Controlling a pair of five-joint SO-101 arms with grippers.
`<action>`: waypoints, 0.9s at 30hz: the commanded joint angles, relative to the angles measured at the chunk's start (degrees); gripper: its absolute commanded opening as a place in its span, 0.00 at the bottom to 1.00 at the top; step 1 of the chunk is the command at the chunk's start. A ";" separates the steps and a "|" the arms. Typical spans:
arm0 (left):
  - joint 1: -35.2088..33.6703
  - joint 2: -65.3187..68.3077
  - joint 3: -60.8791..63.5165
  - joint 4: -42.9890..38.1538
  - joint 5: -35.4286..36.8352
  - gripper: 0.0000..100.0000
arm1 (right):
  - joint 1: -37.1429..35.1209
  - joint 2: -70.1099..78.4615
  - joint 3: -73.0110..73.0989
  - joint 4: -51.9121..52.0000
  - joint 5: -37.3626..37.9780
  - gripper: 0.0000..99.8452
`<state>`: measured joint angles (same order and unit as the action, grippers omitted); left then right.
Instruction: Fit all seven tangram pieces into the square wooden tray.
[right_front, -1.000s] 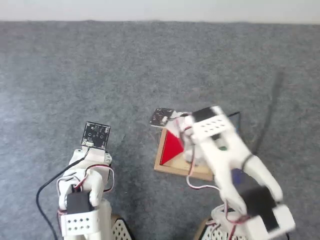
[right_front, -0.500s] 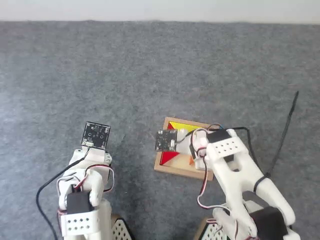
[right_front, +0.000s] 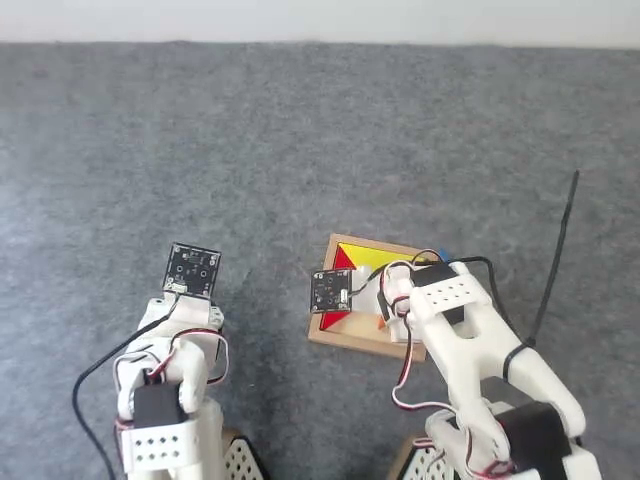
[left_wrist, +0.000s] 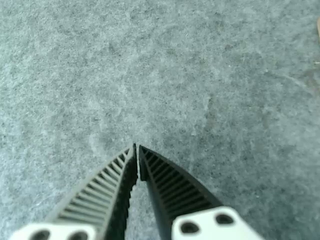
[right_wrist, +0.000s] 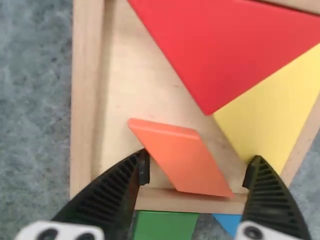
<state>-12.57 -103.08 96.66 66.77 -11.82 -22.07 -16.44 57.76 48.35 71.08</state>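
High view, left to right. The left arm (right_front: 165, 385) stands at the lower left over the grey felt mat (right_front: 300, 130), well apart from the tray. In its wrist view, the left gripper (left_wrist: 136, 149) has its ribbed fingers (left_wrist: 107, 187) pressed together at the tips, with nothing between them and bare mat beneath.

Right of centre lies the square wooden tray (right_front: 345, 338), flat on the mat and partly covered by the right arm (right_front: 480, 350), whose wrist sits above the tray's right half.

Right wrist view. Inside the tray rim (right_wrist: 85, 100), a red triangle (right_wrist: 225, 45) and a yellow triangle (right_wrist: 265, 110) lie flat, meeting along one edge. An orange parallelogram (right_wrist: 182, 157) lies on the bare tray floor beside them, with one corner overlapping the rim.

The right gripper (right_wrist: 197, 172) is spread wide and straddles the parallelogram without clamping it. One fingertip is just beside the piece's edge; the other stands apart from it, over the yellow triangle's corner.

Outside the rim, on the mat, a green piece (right_wrist: 162, 225) and a blue piece (right_wrist: 227, 222) are partly visible between the fingers.
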 joint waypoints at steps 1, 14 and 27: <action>-0.35 -1.05 -0.22 0.35 -0.53 0.01 | -0.04 1.36 -0.97 -0.92 0.79 0.30; -0.35 -1.05 -0.22 0.35 -0.53 0.01 | 1.27 -0.40 -4.31 3.65 -3.60 0.04; -0.35 -1.05 -0.22 0.35 -0.53 0.01 | 1.36 -6.37 -5.36 13.58 -3.60 0.15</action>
<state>-12.57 -103.08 96.66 66.77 -11.82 -21.80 -19.60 52.40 62.68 68.00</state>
